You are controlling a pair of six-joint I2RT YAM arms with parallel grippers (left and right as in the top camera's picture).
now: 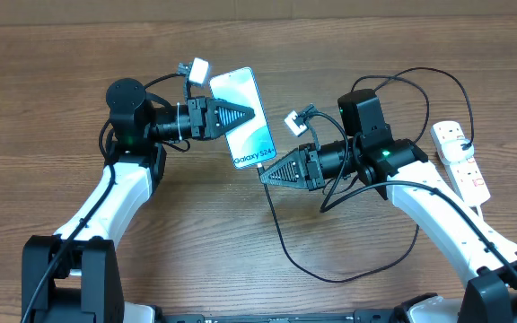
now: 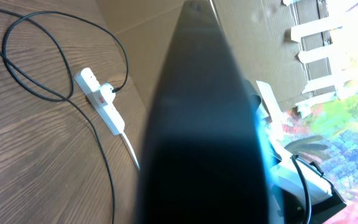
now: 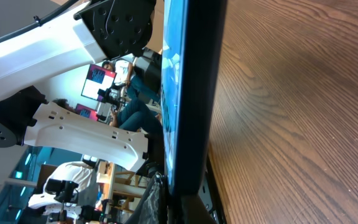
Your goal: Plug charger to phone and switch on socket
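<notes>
Wooden table [image 1: 196, 233] carries the scene. The phone [image 1: 251, 142] sits just toward 12 o'clock of centre, screen up and its "Galaxy S24+" end pointing to 6 o'clock. The left gripper [image 1: 242, 114] comes in from 9 o'clock and is clamped on the phone's long edge. The right gripper [image 1: 267, 172] touches the phone's 6 o'clock end, pinched on the charger [image 1: 339, 280] tip. From there the cable loops toward 6 o'clock, then round to the socket [image 1: 463, 160], which lies at 3 o'clock, well apart from the phone.
</notes>
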